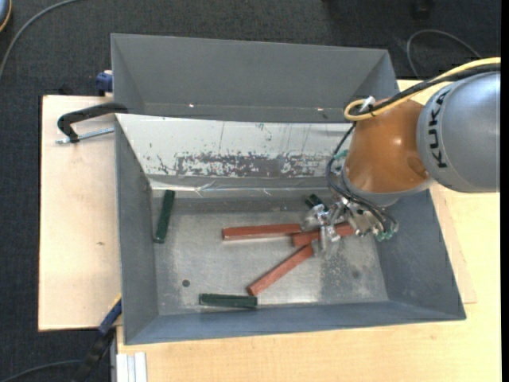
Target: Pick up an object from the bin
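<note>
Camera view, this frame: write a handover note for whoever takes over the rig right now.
Pincer: low in the bin, right of middle, over a red-brown stick; open or shut cannot be told.
Things: flat red-brown stick, slanted red-brown stick and a third between them mid-floor; green stick by the left wall; green stick by the front wall.
Done: nothing lifted yet.
Left: grip one stick, lift it out.

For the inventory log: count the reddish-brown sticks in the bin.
3. The level stick lies across the middle of the bin; the slanted stick angles toward the front wall. A third shows between them and runs under the tool.
</note>
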Available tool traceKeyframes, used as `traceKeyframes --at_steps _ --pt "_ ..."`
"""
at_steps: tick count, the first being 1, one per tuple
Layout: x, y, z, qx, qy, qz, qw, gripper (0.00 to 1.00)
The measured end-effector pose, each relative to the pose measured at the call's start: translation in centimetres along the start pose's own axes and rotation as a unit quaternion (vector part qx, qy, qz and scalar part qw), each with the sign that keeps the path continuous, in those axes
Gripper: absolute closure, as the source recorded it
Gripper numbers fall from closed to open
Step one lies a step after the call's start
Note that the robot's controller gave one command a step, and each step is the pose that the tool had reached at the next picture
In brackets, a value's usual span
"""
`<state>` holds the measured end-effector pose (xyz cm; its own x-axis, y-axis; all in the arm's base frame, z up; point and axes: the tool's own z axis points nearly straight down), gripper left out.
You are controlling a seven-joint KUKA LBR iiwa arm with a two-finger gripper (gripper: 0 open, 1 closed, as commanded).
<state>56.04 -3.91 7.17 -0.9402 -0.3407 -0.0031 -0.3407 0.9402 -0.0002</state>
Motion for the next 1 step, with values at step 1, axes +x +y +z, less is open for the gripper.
traceKeyframes --at_steps 1 --pt "1.25 -2.72 -15.29 0.003 -0.0042 -0.15 0.9887 1.0"
